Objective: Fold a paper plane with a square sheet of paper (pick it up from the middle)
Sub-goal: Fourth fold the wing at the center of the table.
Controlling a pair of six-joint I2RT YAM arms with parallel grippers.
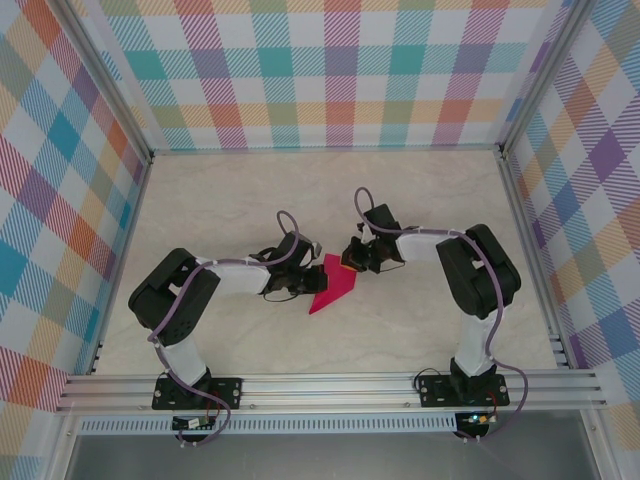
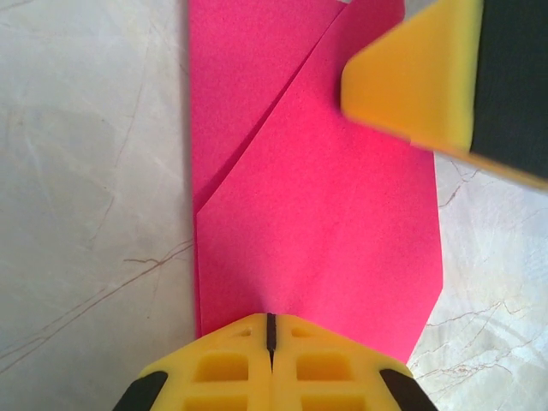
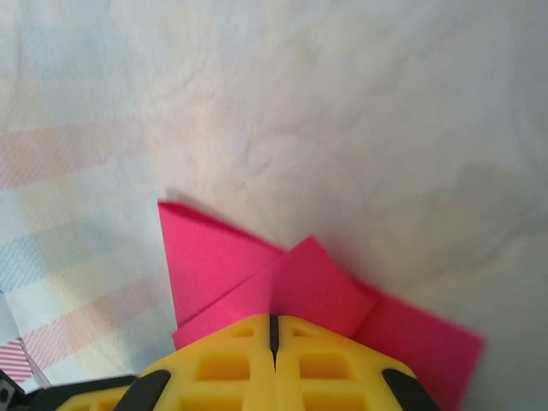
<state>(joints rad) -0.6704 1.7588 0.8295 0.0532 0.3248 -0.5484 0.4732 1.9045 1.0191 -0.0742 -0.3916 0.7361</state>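
Partway there, I'd say: the pink paper [image 1: 334,289] lies on the bench [image 1: 420,200], corners already folded into a point. Left tool [image 2: 270,324] and right tool [image 3: 272,324] are both clenched, tips on it. Wing folds still to come.

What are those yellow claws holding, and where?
The left claw and right claw, both shut, touch opposite edges of the folded pink paper. Whether they pinch it or merely press it down cannot be told.
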